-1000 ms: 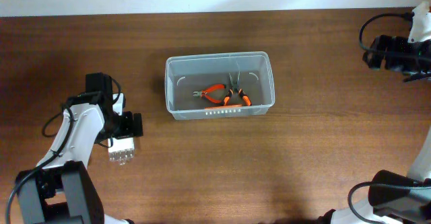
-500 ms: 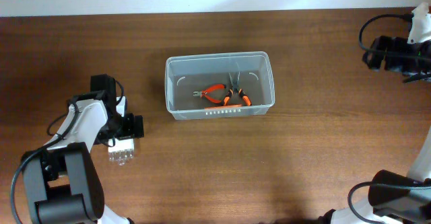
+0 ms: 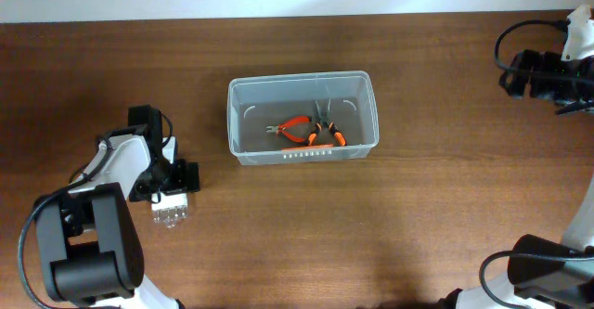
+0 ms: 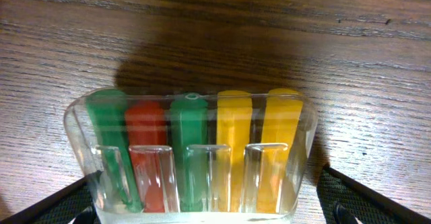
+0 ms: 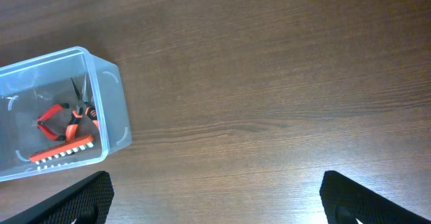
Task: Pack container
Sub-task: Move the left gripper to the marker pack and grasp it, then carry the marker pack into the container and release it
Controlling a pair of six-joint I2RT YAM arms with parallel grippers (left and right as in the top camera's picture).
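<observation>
Container [image 3: 306, 156] and left gripper [image 3: 172, 190] were well apart. Nearest you, your left gripper hung low over the table [image 3: 371, 225] with its jaws spread wide. A small clear case [image 4: 195, 158] of green, red and yellow pieces lay between the fingers, and no grip on it could be made out. Farther in, at mid-table, the container stood upright with orange-handled pliers [image 3: 297, 130] inside. Beyond it, far right, your right gripper [image 5: 219, 207] hovered wide open, holding nothing.
</observation>
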